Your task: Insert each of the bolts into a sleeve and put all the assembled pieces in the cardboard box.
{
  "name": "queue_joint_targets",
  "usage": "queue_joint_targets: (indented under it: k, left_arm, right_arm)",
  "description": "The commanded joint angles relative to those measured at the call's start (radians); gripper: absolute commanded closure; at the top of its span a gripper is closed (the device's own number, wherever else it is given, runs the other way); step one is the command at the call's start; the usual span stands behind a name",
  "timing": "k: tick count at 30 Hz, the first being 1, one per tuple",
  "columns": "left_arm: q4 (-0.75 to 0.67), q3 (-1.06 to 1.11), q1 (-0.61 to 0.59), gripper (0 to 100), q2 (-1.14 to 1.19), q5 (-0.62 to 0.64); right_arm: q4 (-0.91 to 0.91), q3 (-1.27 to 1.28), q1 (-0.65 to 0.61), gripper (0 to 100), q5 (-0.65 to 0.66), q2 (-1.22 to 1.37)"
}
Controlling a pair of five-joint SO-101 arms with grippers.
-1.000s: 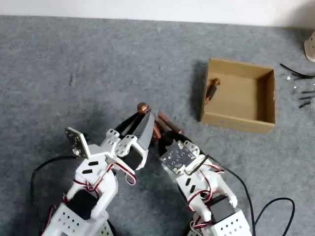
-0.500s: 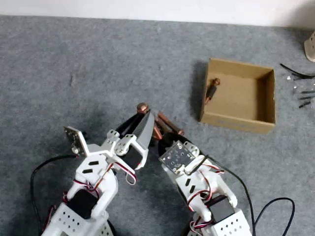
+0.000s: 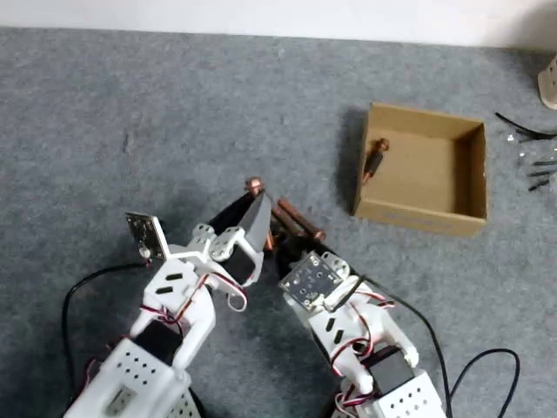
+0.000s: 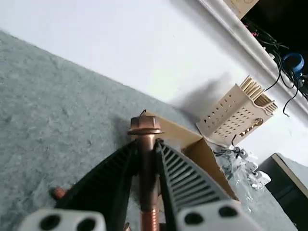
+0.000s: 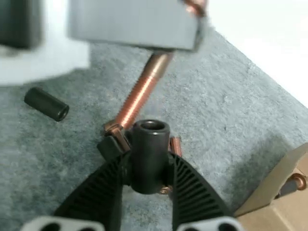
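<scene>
My left gripper (image 4: 146, 144) is shut on a copper bolt (image 4: 144, 126), whose hex head sticks out past the fingertips. In the high view this gripper (image 3: 258, 215) is at mid-table with the bolt head (image 3: 253, 185) at its tip. My right gripper (image 5: 149, 160) is shut on a black sleeve (image 5: 149, 149), held upright with its open bore facing up. It is just right of the left gripper. Two loose bolts (image 3: 300, 219) lie on the carpet between the grippers and the cardboard box (image 3: 452, 218). One assembled piece (image 3: 376, 158) lies inside the box.
A spare black sleeve (image 5: 46, 103) lies on the grey carpet near my right gripper. A loose bolt (image 5: 139, 94) lies just beyond the held sleeve. Small dark hardware (image 3: 533, 161) is scattered at the right edge, past the box. The carpet's left half is open.
The left arm has shifted only a little, with its gripper and bolt slightly lower. The right arm has barely shifted.
</scene>
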Motion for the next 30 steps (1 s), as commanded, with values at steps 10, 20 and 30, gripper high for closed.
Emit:
queue_joint_targets:
  k: [10, 20, 30]
  left_arm:
    - [-0.057, -0.053, -0.005, 99, 0.031, 0.008]
    - [-0.058, -0.031, -0.004, 99, 0.033, 0.008]
    - [-0.029, 0.021, 0.018, 99, 0.025, 0.008]
  right_arm:
    - [0.008, 0.093, -0.031, 99.3, 0.031, -0.021]
    - [0.058, 0.091, -0.073, 99.3, 0.044, -0.021]
    - [0.058, 0.088, -0.051, 99.3, 0.041, -0.021]
